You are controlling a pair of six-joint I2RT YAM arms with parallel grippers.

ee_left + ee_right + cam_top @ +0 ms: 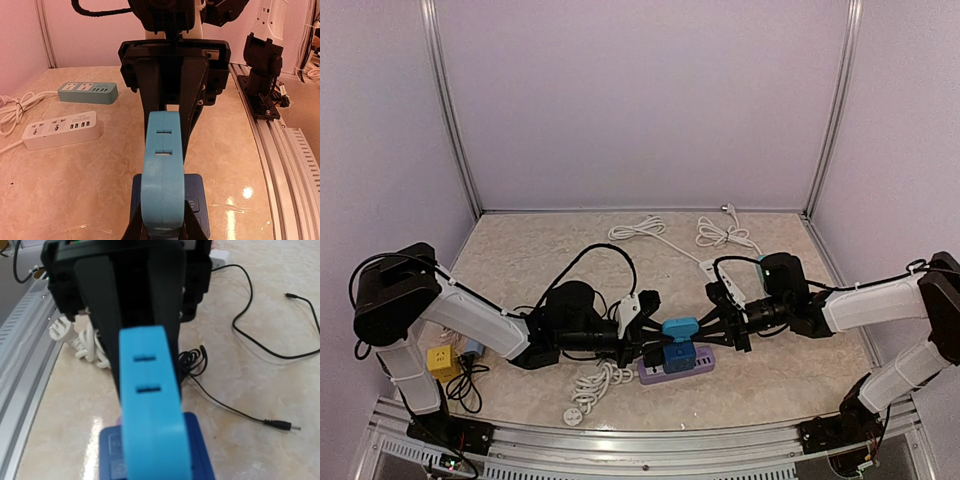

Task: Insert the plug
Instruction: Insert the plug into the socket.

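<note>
While gripped from both sides, sky-blue plug [162,175], flat, two slots [163,132]

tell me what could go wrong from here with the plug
1. The left gripper and right gripper are both shut on the light blue plug from opposite ends. Uneven motion could twist it or let it slip.
2. The purple power strip below seems to lie loose on the table, so an off-centre push might shove it aside.
3. The coiled white cable beside the strip could snag the left arm.
</note>
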